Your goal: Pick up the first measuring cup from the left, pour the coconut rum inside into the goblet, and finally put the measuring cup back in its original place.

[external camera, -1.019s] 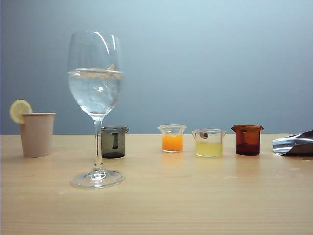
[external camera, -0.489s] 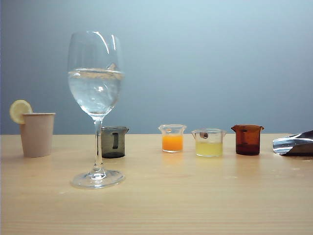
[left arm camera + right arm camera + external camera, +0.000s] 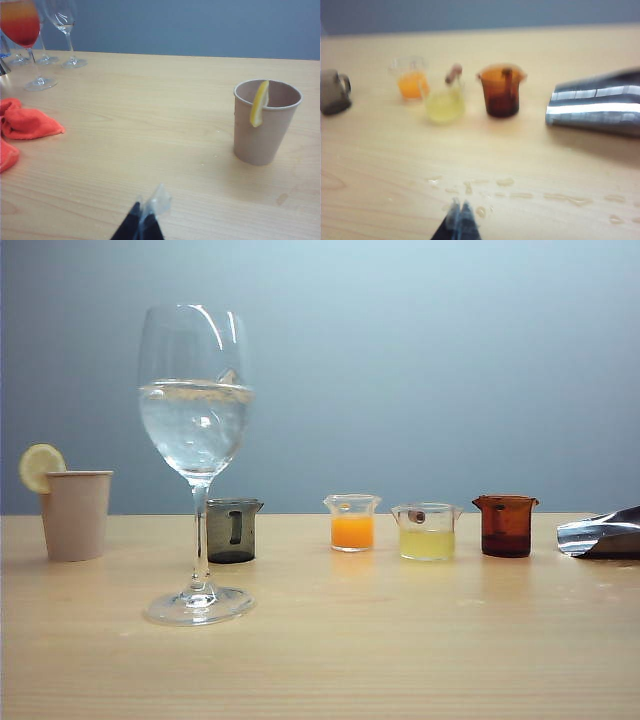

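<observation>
Measuring cup (image 3: 233,530) upright on counter (image 3: 400,640) behind filled goblet (image 3: 196,440), left claw (image 3: 145,220) and right claw (image 3: 460,215) both pressed together, empty.

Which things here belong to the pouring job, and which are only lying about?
Job: first measuring cup, smoky grey; goblet, holding clear liquid.
Lying about: paper cup with lemon slice; orange beaker; yellow beaker; amber beaker; red cloth.
</observation>
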